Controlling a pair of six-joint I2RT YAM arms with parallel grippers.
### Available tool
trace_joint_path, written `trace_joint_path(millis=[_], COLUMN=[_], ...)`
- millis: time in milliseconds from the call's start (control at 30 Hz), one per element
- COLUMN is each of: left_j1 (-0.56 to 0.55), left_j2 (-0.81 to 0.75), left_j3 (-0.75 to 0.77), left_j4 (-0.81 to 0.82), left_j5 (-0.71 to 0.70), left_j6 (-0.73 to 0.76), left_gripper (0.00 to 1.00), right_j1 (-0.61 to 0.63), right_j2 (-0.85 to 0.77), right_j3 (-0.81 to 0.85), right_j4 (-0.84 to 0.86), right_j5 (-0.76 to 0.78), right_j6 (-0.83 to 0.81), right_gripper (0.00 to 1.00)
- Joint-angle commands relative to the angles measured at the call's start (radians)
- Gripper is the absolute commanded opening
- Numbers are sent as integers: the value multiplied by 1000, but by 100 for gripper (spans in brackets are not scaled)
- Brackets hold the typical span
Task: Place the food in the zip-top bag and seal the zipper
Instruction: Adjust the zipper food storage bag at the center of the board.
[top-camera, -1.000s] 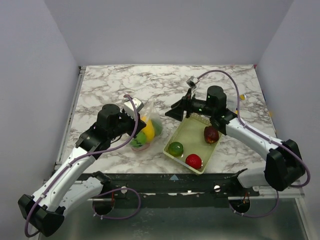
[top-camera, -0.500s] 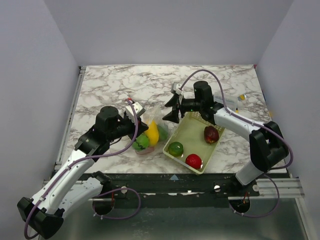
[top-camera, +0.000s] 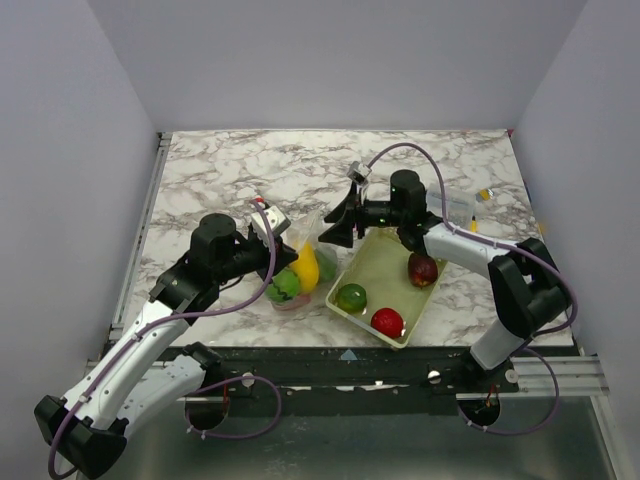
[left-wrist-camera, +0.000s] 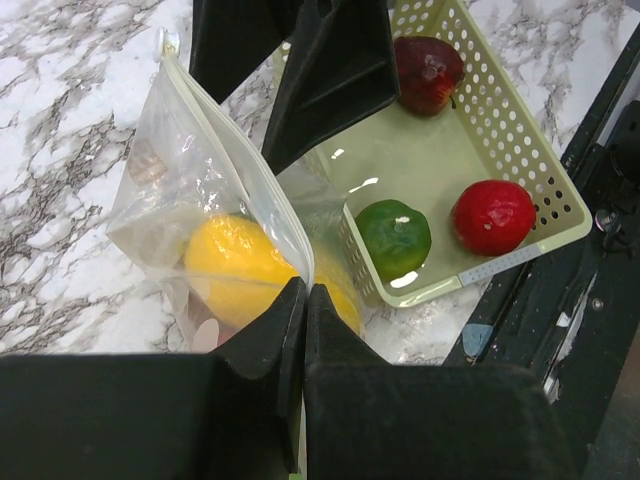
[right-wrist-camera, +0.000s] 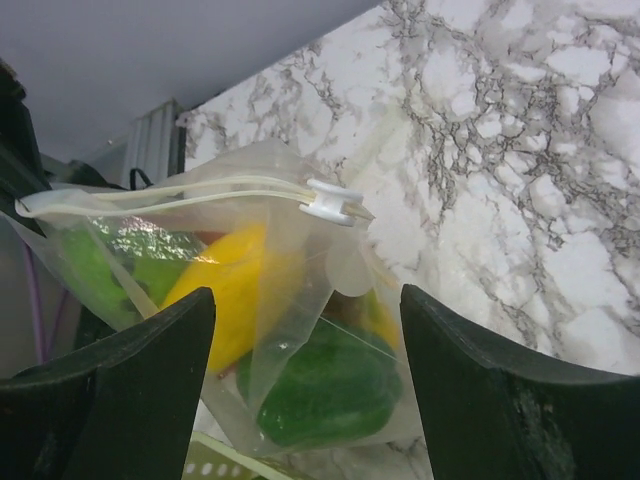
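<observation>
1. Looking down from the top external view, two arms meet over one marble table (top-camera: 220, 170). The left gripper (top-camera: 282, 235) is pinched tight on the top edge of one zip-top bag (top-camera: 300, 262). The bag stands on the table just left of one pale lattice basket (top-camera: 372, 262). The right gripper (top-camera: 330, 232) hangs at the bag's other top corner with its jaws spread. Three pieces of food lie in the basket: one dark red piece (top-camera: 422, 268), one green piece (top-camera: 351, 297) and one red piece (top-camera: 387, 321). Inside the bag are one yellow piece (top-camera: 306, 266) and some green.

2. From the left wrist view, the two left fingers (left-wrist-camera: 260, 340) are pressed together with the bag's mouth edge caught between them. The zipper (left-wrist-camera: 240, 170) runs away from them along that edge. The same three pieces sit apart in the basket, and the two dark fingers of the right gripper hang over the bag's far end.

3. From the right wrist view, the two right fingers (right-wrist-camera: 120, 380) stand wide apart and grip nothing. The bag fills the gap ahead of them; whether they touch it I cannot tell. One white slider (right-wrist-camera: 335, 203) sits on the zipper. One yellow and two green shapes show through the film.
</observation>
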Motion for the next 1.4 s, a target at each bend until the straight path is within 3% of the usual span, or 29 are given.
trace_joint_path(millis=[0, 167, 400, 600, 733, 833, 1000, 1033, 1267, 1367], left_j1=[-1, -2, -1, -1, -1, -1, -6, -11, -114, -130], left_j2=[-9, -16, -34, -33, -35, -22, 35, 57, 194, 256], left_j3=[-1, -7, -27, -22, -13, 20, 117, 143, 275, 314], left_j4=[69, 71, 79, 74, 51, 0, -79, -97, -94, -94], left_j5=[25, 29, 22, -8, -41, -83, -227, -259, -450, -449], left_j6=[13, 9, 9, -4, -10, -11, -56, -65, -15, 2], left_gripper=[0, 0, 0, 0, 0, 1, 36, 39, 46, 46], right_j1=[-4, -3, 13, 22, 27, 33, 51, 55, 68, 70], right_j2=[-7, 33, 58, 41, 54, 42, -18, -31, -94, -97], right_j3=[-27, -53, -118, -159, -187, -209, -234, -233, -245, -241], right_j4=[148, 241, 426, 516, 632, 670, 637, 610, 530, 517], right_j5=[27, 20, 18, 54, 65, 102, 165, 174, 229, 229], right_j6=[265, 379, 482, 515, 566, 582, 558, 546, 504, 503], right_gripper=[76, 74, 59, 16, 0, 0, 0, 0, 0, 0])
